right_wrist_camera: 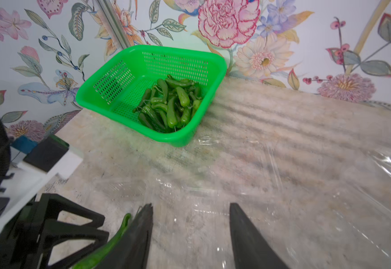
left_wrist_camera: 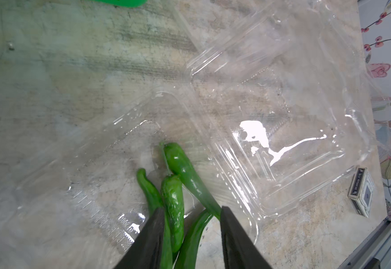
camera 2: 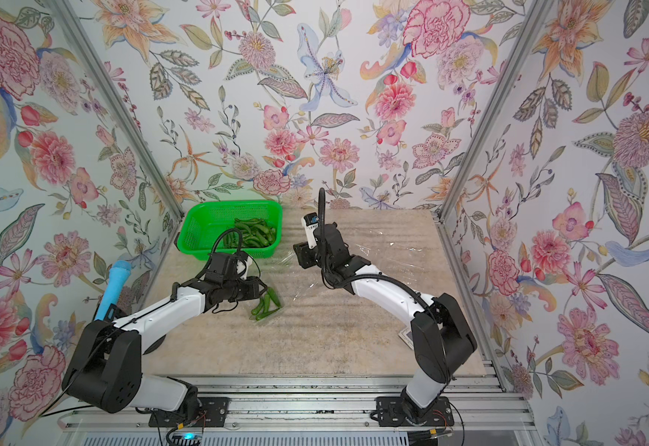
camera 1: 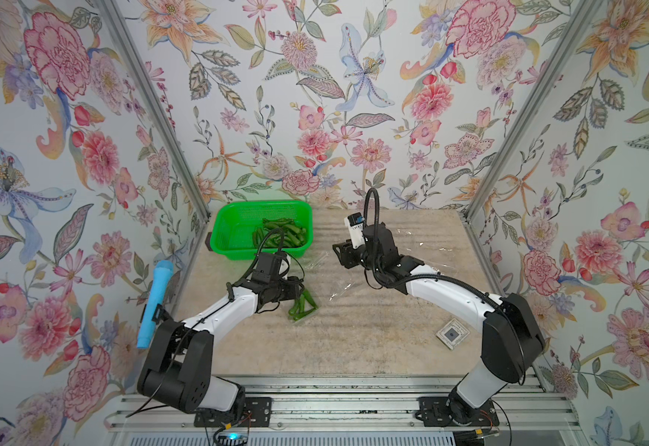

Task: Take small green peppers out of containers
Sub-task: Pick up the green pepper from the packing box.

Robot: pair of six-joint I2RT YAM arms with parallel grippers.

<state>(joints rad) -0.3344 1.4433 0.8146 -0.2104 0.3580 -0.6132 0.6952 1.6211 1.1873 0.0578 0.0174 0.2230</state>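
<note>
A basket (camera 1: 261, 204) stands at the far left corner of the table (camera 1: 354, 347). The right wrist view looks straight into it. A heap of peppers (right_wrist_camera: 169, 104) lies against one end, glossy, curved and dark to mid green, with thin stems.

Nearer, left of centre, the left gripper (camera 1: 296, 295) sits low over a pack (left_wrist_camera: 85, 181) holding a few more peppers. The left wrist view shows its jaws. They are partly apart and straddle those peppers, one finger (left_wrist_camera: 152, 233) against a thin one and the other touching the end of a long one. I cannot tell whether they squeeze.

That view also makes plain the other packs (left_wrist_camera: 283, 151): open, clear clamshells overlapping on the table. Both top views show them as mere glints.

Right of centre, the right gripper (right_wrist_camera: 191, 206) hovers above clear plastic, jaws well apart with nothing between them. One pepper lies just outside a finger. A small box (camera 1: 452, 334) lies near the right edge, half hidden behind the right arm in a top view.
</note>
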